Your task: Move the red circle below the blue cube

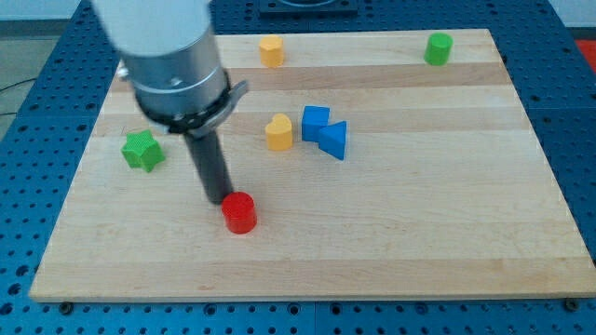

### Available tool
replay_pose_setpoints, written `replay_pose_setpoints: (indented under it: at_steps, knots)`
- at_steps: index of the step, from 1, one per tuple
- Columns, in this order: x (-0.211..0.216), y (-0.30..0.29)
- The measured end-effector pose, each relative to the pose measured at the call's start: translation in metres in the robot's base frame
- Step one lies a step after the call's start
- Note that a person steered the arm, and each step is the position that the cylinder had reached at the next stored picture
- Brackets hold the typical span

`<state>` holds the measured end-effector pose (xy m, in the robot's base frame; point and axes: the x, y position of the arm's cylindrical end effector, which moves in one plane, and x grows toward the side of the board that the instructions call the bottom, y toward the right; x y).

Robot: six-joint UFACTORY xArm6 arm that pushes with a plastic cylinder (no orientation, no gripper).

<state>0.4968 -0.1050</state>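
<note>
The arm comes in from the view's top-left corner, its broad grey-and-silver wrist hanging over the table's left half. Below it the straight dark rod drops almost upright, leaning slightly toward the view's right. My tip sits on the board, left of centre, nearer the table's bottom edge than its top.

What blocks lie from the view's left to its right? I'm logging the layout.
Green star → red circle → top yellow block → other yellow block → blue cube → blue triangle → green cylinder.
</note>
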Motion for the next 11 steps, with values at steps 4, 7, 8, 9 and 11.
replay_pose_setpoints:
  at_steps: [4, 7, 8, 9, 11]
  knots:
    - [0.016, 0.068]
    - [-0.017, 0.108]
    - [-0.032, 0.091]
    - [-0.032, 0.088]
    - [-0.032, 0.080]
